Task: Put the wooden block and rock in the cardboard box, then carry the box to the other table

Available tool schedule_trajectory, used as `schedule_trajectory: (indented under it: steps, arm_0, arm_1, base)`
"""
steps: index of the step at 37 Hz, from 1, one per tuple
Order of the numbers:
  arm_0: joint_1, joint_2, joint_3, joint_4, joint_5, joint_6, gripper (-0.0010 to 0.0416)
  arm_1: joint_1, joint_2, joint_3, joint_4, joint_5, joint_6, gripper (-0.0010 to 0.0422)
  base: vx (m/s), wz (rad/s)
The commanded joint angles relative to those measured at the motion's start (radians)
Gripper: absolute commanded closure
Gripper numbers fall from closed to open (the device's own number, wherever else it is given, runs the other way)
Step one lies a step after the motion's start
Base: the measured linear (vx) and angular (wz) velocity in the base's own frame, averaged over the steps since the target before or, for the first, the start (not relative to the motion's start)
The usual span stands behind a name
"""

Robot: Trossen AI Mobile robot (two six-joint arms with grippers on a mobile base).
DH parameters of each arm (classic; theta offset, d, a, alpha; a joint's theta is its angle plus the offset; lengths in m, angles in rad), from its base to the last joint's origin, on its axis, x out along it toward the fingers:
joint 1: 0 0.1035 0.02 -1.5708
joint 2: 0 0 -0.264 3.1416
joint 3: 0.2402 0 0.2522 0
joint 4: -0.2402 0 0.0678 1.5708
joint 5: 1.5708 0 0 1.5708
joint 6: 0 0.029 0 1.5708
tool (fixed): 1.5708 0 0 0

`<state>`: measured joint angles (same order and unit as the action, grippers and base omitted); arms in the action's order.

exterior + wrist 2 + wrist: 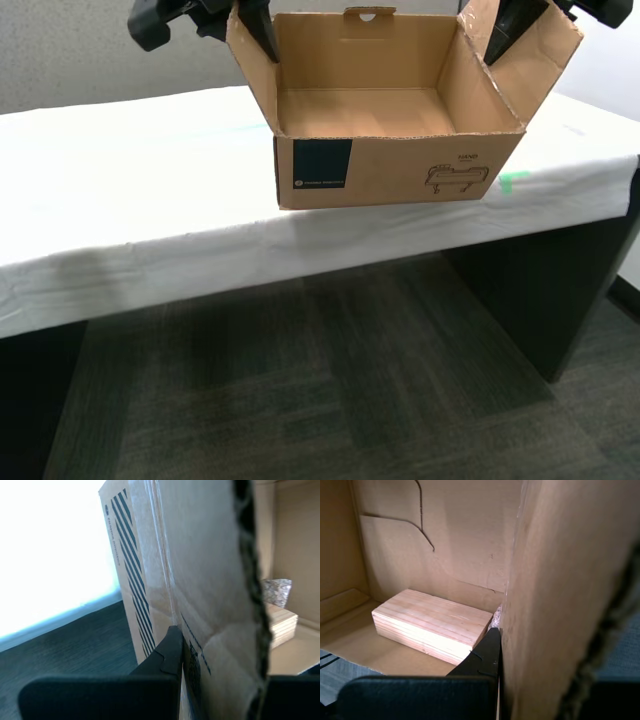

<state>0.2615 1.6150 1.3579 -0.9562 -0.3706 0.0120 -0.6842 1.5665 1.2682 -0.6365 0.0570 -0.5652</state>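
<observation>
The cardboard box (400,165) is open at the top and is held in the air in front of the other table (130,190). An arm (200,20) holds the box's side flap at the exterior view's left, and another arm (520,25) holds the opposite flap. My first gripper (507,640) is shut on a flap, one finger inside the box. The wooden block (432,625) lies on the box floor beside that finger, with a sliver of the rock (496,617) behind it. My second gripper (215,650) is shut on a flap too. Past it the rock (276,591) rests against the wooden block (281,622).
A green tape mark (513,180) lies on the white cover by the box's corner. The table's dark support panel (540,290) stands at the exterior view's right. Dark carpet (300,380) spreads in front of and under the table. A grey wall is behind.
</observation>
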Motion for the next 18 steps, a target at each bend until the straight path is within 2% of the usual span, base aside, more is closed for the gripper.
schedule_trajectory:
  steps: [1,9,18]
  arm_0:
    - [0.011,-0.001,0.009,0.002,-0.023,0.005,0.0407]
    - [0.023,-0.001,0.002,-0.006,-0.023,0.012,0.0407]
    - [0.082,0.000,0.003,-0.003,-0.023,0.014,0.0406]
  arm_1:
    - [0.001,-0.002,-0.013,-0.013,0.003,-0.003,0.0413]
    - [0.000,-0.031,-0.059,-0.015,0.003,-0.005,0.0413]
    - [-0.001,-0.111,-0.121,-0.014,0.000,-0.051,0.0413]
  base:
    - [0.169,0.025]
    - [0.167,0.023]
    - [0.169,0.015]
